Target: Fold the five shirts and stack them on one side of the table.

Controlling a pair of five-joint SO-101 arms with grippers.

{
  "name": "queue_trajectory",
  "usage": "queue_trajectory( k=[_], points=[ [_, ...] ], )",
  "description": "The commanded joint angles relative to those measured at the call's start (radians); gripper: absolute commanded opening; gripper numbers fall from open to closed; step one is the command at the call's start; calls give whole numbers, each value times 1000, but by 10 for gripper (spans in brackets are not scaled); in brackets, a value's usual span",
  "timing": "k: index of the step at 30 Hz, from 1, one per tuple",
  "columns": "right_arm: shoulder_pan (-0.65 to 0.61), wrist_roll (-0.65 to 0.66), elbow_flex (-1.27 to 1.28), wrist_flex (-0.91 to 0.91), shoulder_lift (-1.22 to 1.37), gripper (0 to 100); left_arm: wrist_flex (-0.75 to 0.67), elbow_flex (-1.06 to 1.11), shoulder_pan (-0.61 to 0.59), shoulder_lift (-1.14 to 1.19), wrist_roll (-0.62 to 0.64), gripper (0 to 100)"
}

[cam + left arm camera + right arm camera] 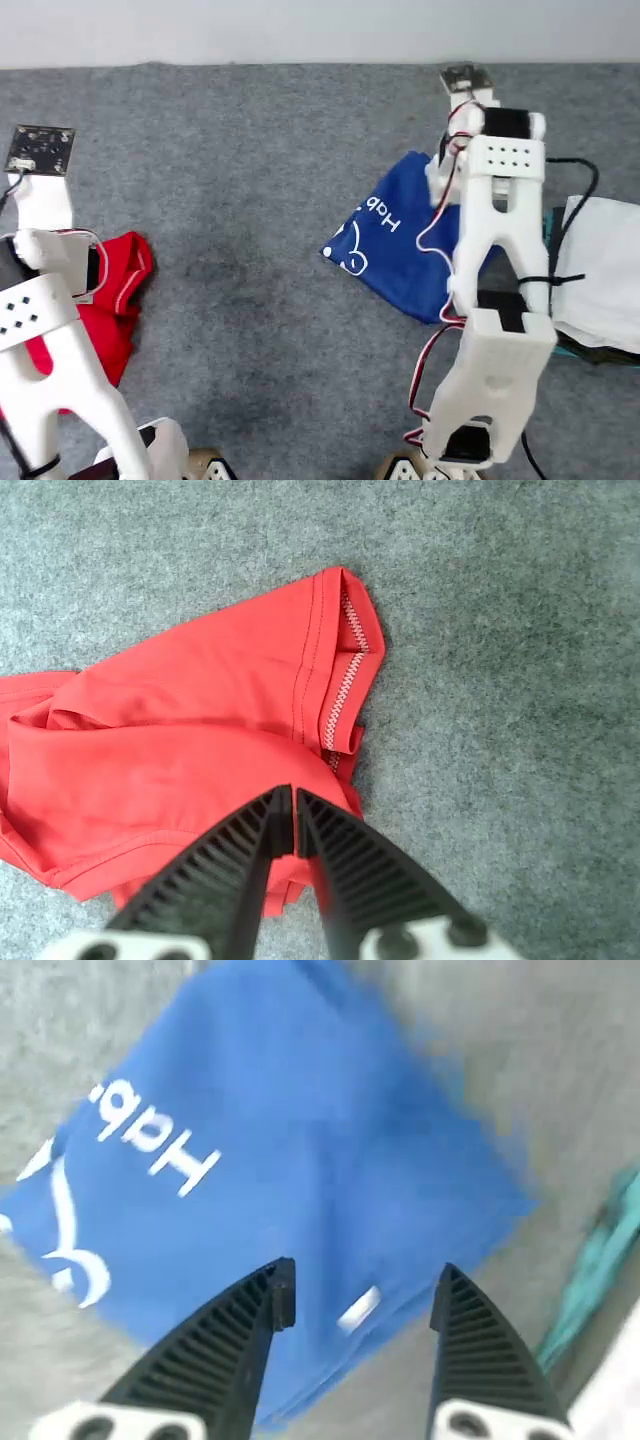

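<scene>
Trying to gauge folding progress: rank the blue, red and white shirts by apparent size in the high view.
1. blue shirt, largest.
2. red shirt and white shirt look alike: the left arm hides part of the red, the picture edge cuts the white, so unranked.

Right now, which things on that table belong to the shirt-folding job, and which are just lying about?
Belong to the job: red shirt; blue shirt; white shirt on top of a teal shirt; left gripper, shut; right gripper, open.

Just lying about: grey table covering; black cable by the white shirt.
</scene>
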Motion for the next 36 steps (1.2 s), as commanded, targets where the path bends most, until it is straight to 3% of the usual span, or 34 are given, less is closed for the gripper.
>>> queue_trajectory(
  k=[1, 8, 12, 18, 26, 29, 36],
  points=[
    [-24, -195, -43, 107, -76, 224, 9, -4, 3, -21, -8, 14],
    [-25, -420, 20, 157, -130, 355, 8, -4, 3, -21, -8, 14],
    [-93, -512, 153, 150, -232, 414, 9, -4, 3, -26, -8, 14],
    [-108, -624, 345, -142, -257, 426, 9, -4, 3, -29, -8, 14],
    [-107, -632, 641, -599, -166, 426, 44, -4, 3, -29, -8, 14],
    [-105, -632, 690, -674, -108, 425, 44, -4, 3, -29, -8, 14],
    [-90, -736, 686, -664, -5, 423, 44, -4, 3, -29, -8, 14]
  ],
)
